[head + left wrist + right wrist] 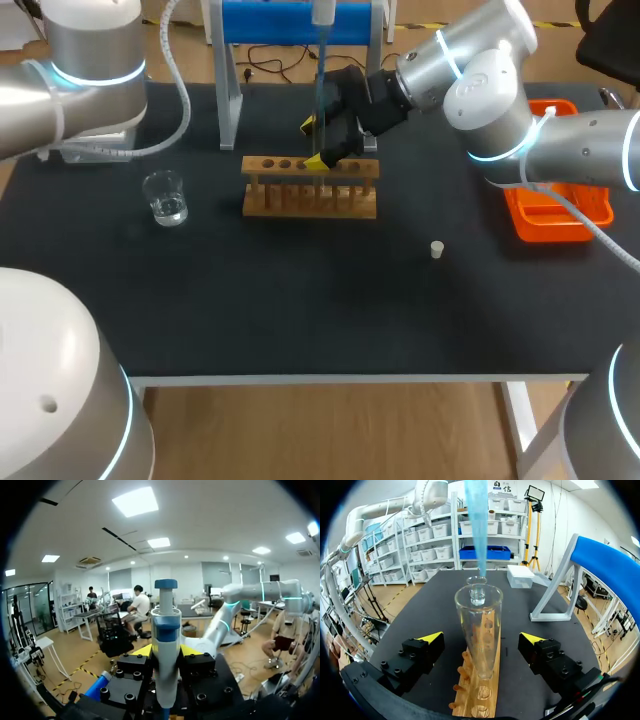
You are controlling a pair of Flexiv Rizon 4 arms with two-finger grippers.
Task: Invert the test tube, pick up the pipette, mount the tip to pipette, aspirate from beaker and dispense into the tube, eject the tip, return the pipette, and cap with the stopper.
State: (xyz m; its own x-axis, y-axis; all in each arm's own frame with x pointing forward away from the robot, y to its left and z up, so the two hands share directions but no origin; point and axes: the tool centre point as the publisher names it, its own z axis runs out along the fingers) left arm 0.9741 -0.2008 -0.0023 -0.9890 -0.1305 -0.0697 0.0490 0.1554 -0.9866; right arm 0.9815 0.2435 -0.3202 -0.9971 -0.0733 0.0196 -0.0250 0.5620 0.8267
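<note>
**A:** What was biggest near the right hand?

**B:** The dark surface (300, 300), and on it a wooden rack (310, 200). The rack ran straight ahead from under the right hand (481, 638). That hand was apart, with one finger out to each side of the rack, and it gripped nothing.

**A:** And the left hand?

**B:** The left hand (166, 650) was clamped on the pipette (166, 630). A yellow end pressed against each side of the barrel, and the plunger end rose ahead of the hand.

**A:** Where was the tube?

**B:** The glass tube (479, 630) stood upright in the rack, mouth up. It was between the right hand's spread fingers and clear of both.

**A:** Did the pipette reach it?

**B:** Its long blue tip (476, 525) came down from above to the tube's mouth. I could not tell whether the end was inside.

**A:** The smaller things?

**B:** The beaker (165, 197), with a little clear liquid in it, stood ahead of the right hand, past the far end of the rack. The small pale stopper (437, 249) sat alone on the surface. It was well apart from the right hand, on the side away from the beaker.
</note>
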